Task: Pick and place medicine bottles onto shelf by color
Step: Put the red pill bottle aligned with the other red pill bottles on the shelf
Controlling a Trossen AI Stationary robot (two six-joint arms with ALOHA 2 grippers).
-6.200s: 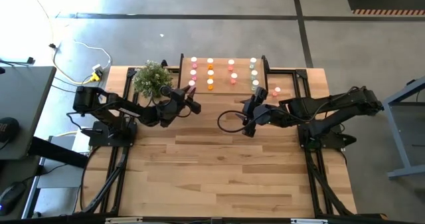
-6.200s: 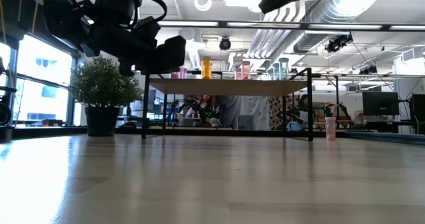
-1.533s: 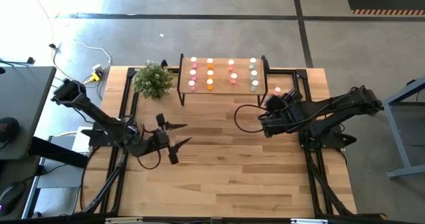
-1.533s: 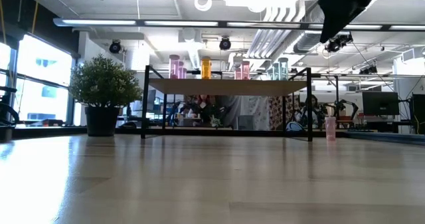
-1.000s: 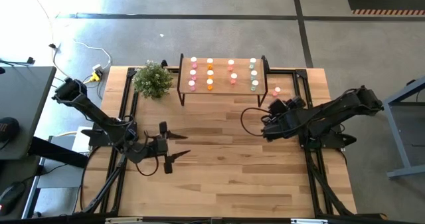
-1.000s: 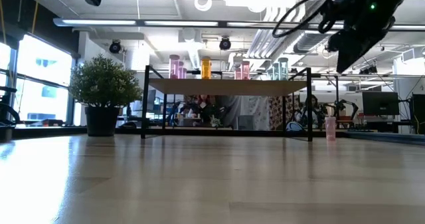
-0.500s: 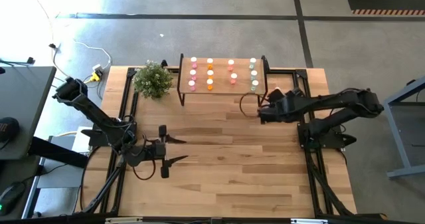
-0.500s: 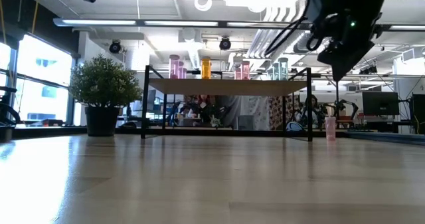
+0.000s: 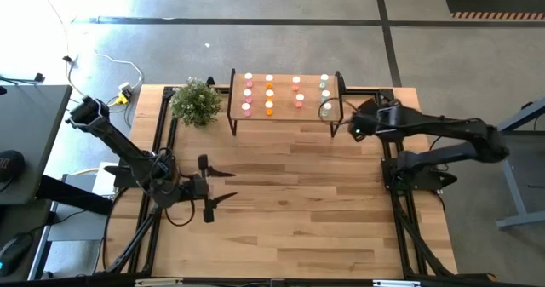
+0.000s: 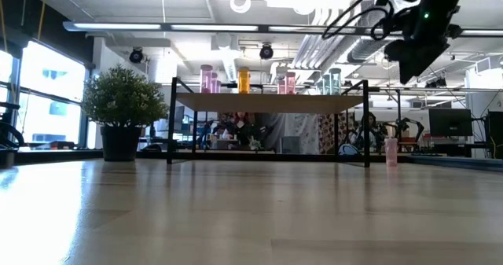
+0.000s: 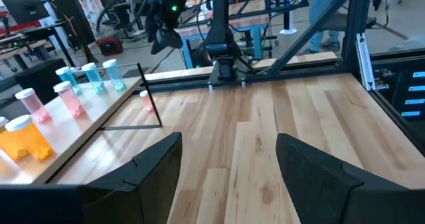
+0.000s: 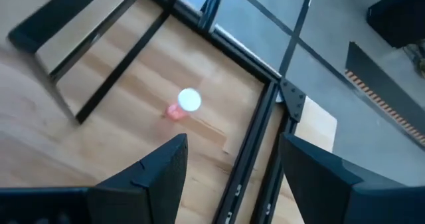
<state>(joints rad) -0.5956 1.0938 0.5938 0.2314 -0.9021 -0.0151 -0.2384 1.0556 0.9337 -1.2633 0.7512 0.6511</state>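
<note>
A robotics laboratory or workshop: an open industrial hall with exposed ceiling ducts (image 10: pixel 346 17) and strip lights, a bare concrete floor (image 9: pixel 255 44), monitors (image 10: pixel 449 122) on benches, and a wood-plank test table (image 9: pixel 289 210) on a black metal frame.

Floor (image 9: pixel 255 40): grey concrete, dark seam lines, hazard-striped strip at far right.
Ceiling (image 10: pixel 259 5): white, exposed ducts, strip lights, round lamps.
Window (image 10: pixel 31 100): tall, bright, at left.
Worktop (image 9: pixel 281 210): light wood planks, black frame.
Side desk (image 9: pixel 25 142): dark, at left edge.
</note>
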